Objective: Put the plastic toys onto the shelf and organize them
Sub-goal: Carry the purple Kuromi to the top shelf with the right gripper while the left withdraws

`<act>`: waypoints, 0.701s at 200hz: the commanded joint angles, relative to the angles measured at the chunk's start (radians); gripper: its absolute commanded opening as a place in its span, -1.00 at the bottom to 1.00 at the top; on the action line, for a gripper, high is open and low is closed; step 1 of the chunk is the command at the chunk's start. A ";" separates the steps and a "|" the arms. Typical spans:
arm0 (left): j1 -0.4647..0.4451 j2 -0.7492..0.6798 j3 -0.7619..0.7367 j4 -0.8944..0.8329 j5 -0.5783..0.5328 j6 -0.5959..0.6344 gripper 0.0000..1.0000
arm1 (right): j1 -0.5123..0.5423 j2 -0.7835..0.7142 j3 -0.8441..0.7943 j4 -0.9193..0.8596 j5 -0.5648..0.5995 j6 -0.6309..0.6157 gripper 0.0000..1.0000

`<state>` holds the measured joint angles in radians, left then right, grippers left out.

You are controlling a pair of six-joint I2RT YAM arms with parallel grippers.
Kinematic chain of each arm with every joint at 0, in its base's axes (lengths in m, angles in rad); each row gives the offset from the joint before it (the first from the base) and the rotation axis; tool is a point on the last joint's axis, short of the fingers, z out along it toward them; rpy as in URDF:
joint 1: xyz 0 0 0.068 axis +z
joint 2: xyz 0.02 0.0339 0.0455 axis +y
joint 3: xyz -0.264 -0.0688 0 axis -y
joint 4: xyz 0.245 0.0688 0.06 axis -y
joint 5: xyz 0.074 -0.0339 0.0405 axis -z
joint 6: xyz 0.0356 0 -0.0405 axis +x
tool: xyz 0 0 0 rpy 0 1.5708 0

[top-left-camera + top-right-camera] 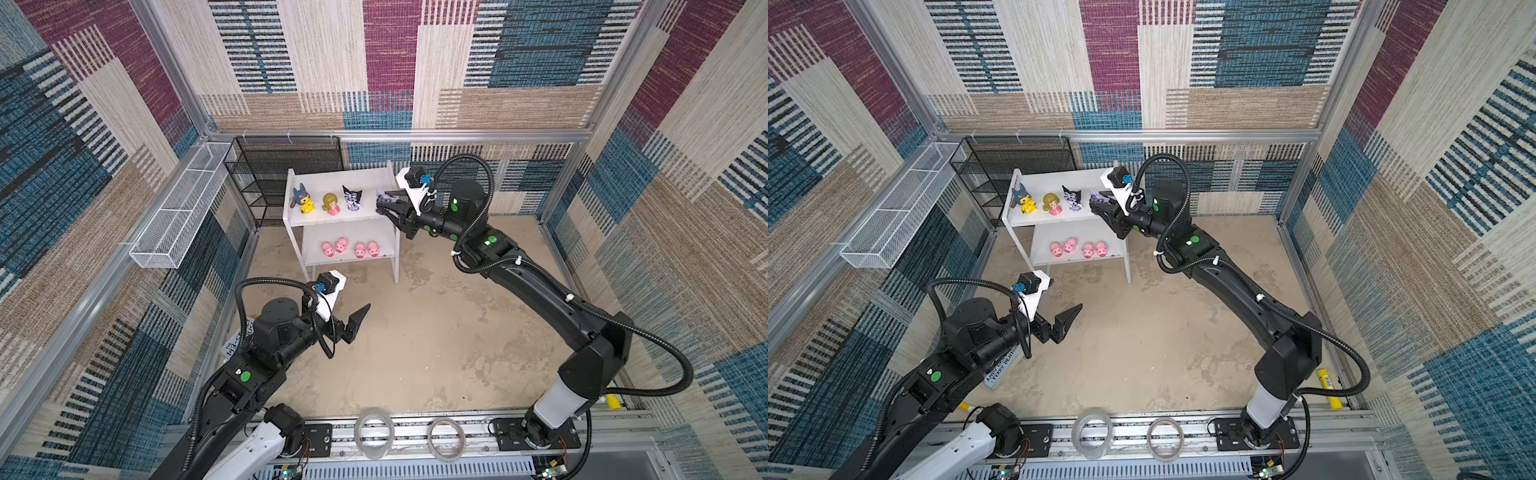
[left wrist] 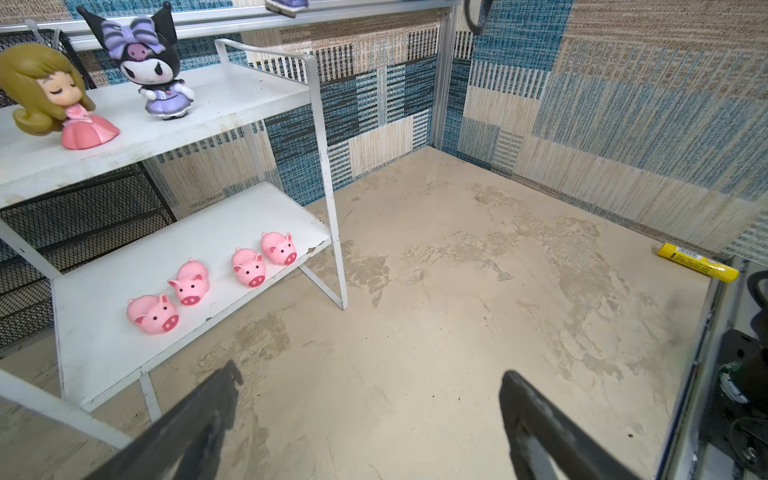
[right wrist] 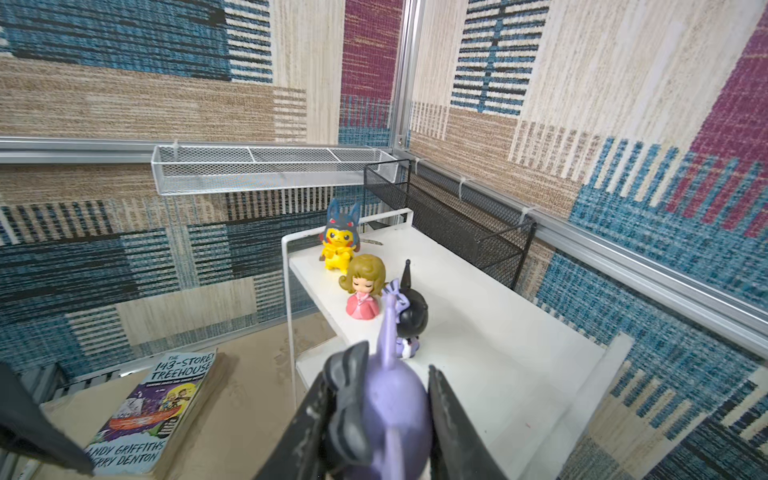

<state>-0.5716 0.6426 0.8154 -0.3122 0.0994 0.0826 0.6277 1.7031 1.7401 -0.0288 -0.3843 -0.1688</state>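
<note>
Figure (image 3: 390, 409) in right hand (image 3: 380, 372) shows plainly only in wrist view.

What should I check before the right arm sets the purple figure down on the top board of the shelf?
1. Right gripper shut on the held purple figure: ok.
2. Bare spot on the top board of the shelf, beside the standing purple figure: ok.
3. Left gripper open, away from the shelf: ok.
4. Four pink pigs on the lower board, out of the path: ok.
5. Whether the held purple figure is upright: cannot tell.
</note>
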 commanded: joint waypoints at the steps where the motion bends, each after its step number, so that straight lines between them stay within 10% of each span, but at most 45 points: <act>1: 0.001 -0.011 0.003 0.007 0.005 0.035 0.98 | -0.006 0.049 0.061 -0.016 0.017 -0.008 -0.43; 140: 0.001 0.056 0.115 0.045 -0.072 0.126 0.98 | -0.029 0.223 0.288 -0.184 0.048 0.058 -0.42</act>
<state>-0.5716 0.6945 0.9165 -0.3183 0.0525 0.1715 0.6060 1.9110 2.0003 -0.2085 -0.3378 -0.1329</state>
